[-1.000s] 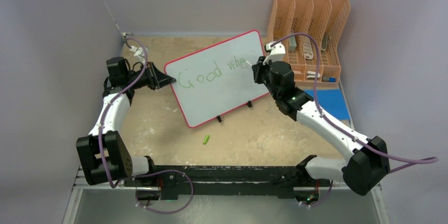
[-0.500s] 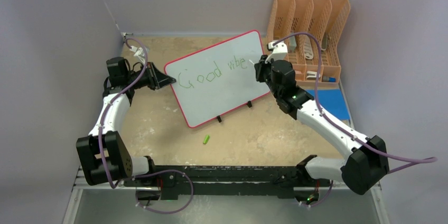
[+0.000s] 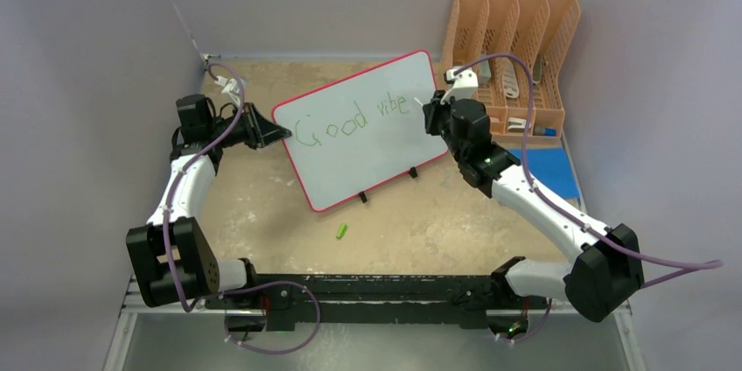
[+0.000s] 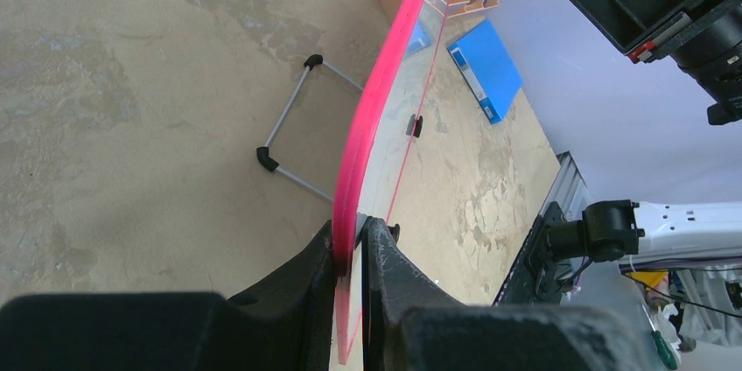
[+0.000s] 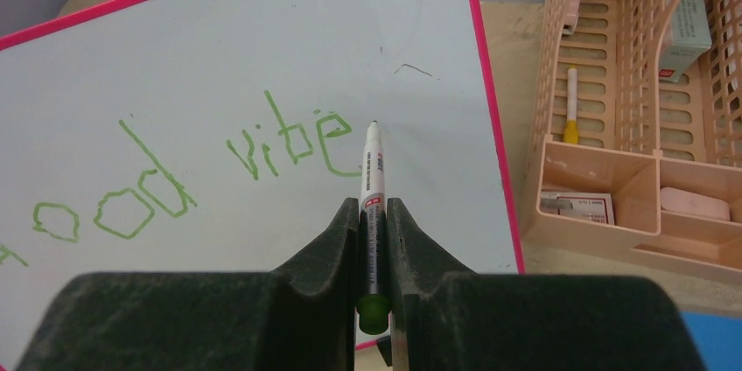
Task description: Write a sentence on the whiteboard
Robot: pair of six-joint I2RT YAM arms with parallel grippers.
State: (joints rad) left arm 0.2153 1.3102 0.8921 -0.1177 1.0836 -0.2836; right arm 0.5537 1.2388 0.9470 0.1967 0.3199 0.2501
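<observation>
Top view: we note the whiteboard point(image 3: 367, 157), pale with a red rim, propped up tilted mid-table on small black feet. The sentence point(image 3: 350, 120) runs in thin green letters across its upper half and reads "Good vibe". The left gripper point(image 3: 278, 133) meets the board's left edge; the right gripper point(image 3: 428, 108) sits at the right edge, just past the last letter. A green cap point(image 3: 341, 231) lies on the table in front of the board.

Left wrist view: we see the board edge-on, its red rim point(image 4: 378, 95) curving away from us. The left gripper point(image 4: 350, 240) is clamped on that rim, one finger on either face. A wire stand point(image 4: 297, 130) props the back.

Right wrist view: the right gripper point(image 5: 374, 213) is clenched on a white marker point(image 5: 372, 174), which points up at the board face point(image 5: 175, 56). Its tip stands just right of the final "e" of the green writing point(image 5: 284, 148). We cannot tell whether the tip touches the surface. An orange organizer point(image 5: 630, 205) stands just beyond the board's right rim.
</observation>
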